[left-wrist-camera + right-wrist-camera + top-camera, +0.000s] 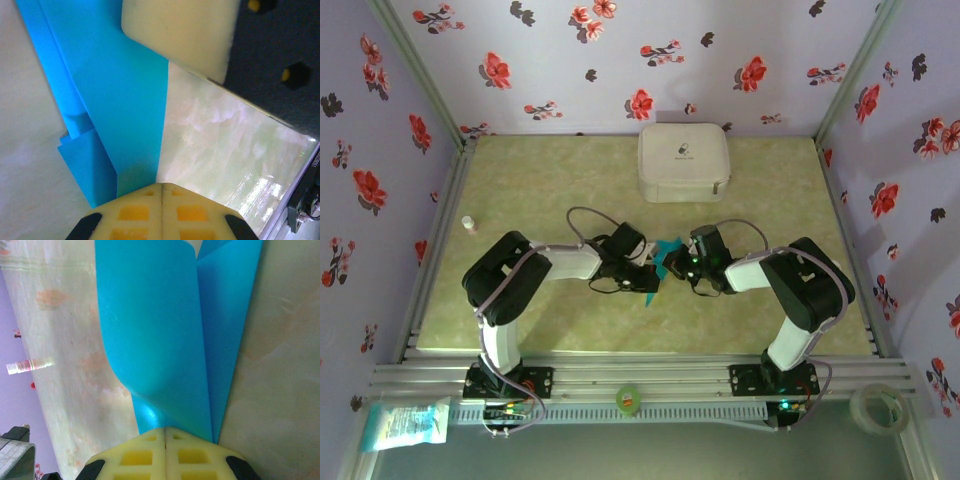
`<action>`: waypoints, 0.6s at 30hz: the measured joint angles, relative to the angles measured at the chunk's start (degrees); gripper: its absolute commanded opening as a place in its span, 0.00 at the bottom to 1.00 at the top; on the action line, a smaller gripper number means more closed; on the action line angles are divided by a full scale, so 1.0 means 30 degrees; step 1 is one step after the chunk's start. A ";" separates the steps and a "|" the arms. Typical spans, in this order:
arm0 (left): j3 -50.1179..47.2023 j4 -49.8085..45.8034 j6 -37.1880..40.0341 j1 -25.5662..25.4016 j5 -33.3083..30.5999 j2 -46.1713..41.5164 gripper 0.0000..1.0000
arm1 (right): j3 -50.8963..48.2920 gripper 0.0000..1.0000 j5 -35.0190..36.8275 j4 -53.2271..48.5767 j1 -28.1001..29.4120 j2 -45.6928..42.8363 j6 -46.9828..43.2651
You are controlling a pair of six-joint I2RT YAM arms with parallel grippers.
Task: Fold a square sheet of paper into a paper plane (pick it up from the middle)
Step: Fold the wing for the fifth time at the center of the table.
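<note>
Two robot arms are reaching toward each other over the middle of a pale green marbled table (520,180), inside a booth lined with lilac wallpaper carrying red and black flowers. Between them they are holding a partly folded piece of turquoise-blue paper (667,252), plain and unmarked, just above the table's centre.

The left gripper (161,192) is clenching its yellow-cream fingers together on the lower edge of the paper, where several folded layers are overlapping. One cream finger (180,35) of the right gripper (165,432) is showing at the top of the left wrist view, touching the paper's upper edge. From the right wrist, that gripper is pinching the paper at a crease, its jaws pressed tight, with two long panels fanning away from the grip.

Behind the arms, a white rounded-square zip case (683,162) is lying flat near the back wall, bearing a small dark logo that is too tiny to read. A blue-and-white packet (408,420) is resting beside the front rail, its printing illegible.
</note>
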 measured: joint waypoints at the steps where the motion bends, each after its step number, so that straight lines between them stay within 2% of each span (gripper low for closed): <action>1: -0.0138 0.0240 -0.0044 0.0000 0.0000 -0.0022 0.03 | 0.0000 0.06 0.0007 0.0000 0.0000 0.0000 0.0000; 7: -0.1209 0.1953 -0.0539 0.0015 0.0051 -0.0357 0.03 | 0.0000 0.07 0.0015 0.0000 0.0000 0.0000 0.0000; 13: -0.2004 0.3111 -0.1056 0.0015 0.0000 -0.0656 0.01 | 0.0058 0.13 -0.0051 0.0044 0.0022 -0.0044 -0.0007; 18: -0.2419 0.3730 -0.1348 0.0073 0.0015 -0.0780 0.00 | 0.0692 0.16 0.0058 -0.1209 0.0160 -0.0233 -0.0510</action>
